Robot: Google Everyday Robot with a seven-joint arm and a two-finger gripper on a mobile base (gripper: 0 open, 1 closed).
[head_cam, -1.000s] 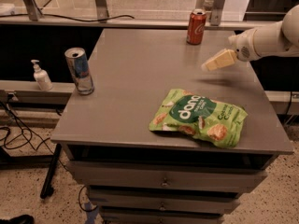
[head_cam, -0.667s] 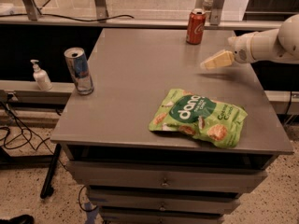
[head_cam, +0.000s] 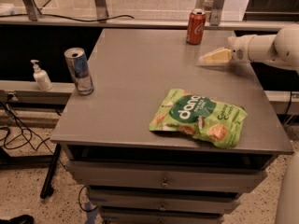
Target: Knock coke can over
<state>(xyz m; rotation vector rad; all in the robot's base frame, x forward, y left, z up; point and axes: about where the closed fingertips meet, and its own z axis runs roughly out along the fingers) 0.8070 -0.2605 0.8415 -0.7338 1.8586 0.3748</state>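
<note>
The coke can (head_cam: pixel 195 26), red-orange with white script and a silver top, stands upright at the far edge of the grey table (head_cam: pixel 140 78), right of centre. My gripper (head_cam: pixel 210 57) comes in from the right on a white arm, its pale fingertips pointing left, low over the table. It is a short way in front of the can and slightly to its right, not touching it.
A taller blue-and-silver can (head_cam: pixel 79 71) stands near the table's left edge. A green snack bag (head_cam: pixel 198 117) lies flat at the front right. A soap dispenser (head_cam: pixel 41 76) sits on a ledge left of the table. Drawers are below the tabletop.
My gripper has moved slightly left and toward the coke can. The can, the blue can and the bag have not moved.
</note>
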